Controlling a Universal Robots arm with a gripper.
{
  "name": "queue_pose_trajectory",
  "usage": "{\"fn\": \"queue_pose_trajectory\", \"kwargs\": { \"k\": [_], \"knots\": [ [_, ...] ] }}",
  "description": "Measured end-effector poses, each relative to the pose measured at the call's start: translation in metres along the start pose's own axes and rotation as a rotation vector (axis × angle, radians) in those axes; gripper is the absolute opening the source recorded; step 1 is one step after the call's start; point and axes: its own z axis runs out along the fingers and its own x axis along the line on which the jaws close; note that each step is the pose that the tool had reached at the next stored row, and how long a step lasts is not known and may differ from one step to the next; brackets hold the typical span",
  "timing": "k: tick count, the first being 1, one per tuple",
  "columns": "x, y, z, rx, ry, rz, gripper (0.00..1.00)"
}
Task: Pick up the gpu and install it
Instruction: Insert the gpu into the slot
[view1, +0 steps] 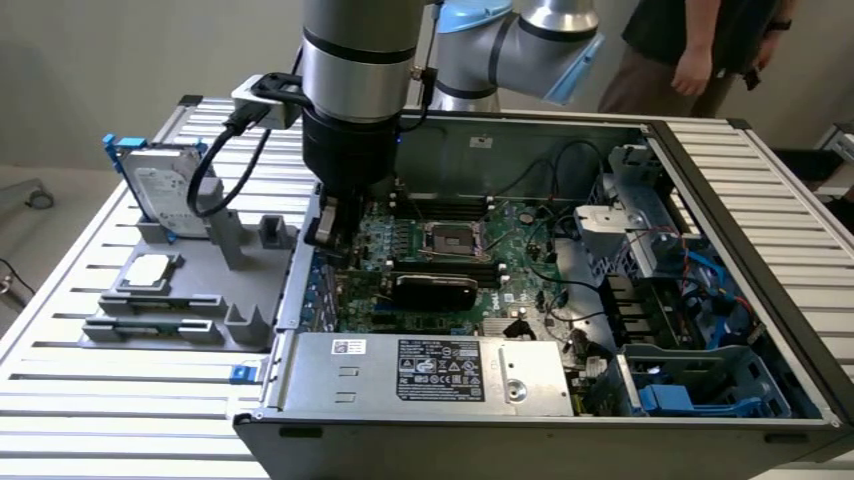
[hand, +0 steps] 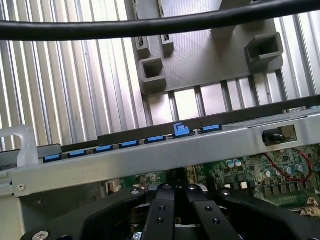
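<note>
Gpu (view1: 431, 287) seemingly flat, lengthwise across motherboard (view1: 514, 235).

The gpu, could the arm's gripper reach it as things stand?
Probably yes: the gpu sits uncovered in the open case, and the gripper hangs close beside it with nothing between.

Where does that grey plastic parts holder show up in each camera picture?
Exterior view: the grey holder sits on the slatted table, at the exterior view's left of the computer case.
Wrist view: the grey holder lies beyond the case wall, away from the fingers.
Shared landmark: the case wall.
</note>
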Motion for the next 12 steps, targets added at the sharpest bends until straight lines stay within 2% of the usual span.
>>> {"fn": "queue_pose_trajectory", "kwargs": {
  "k": [12],
  "knots": [
    [0.0000,0.0000,0.0000,0.0028,0.0091,0.003,0.11]
  ]
}}
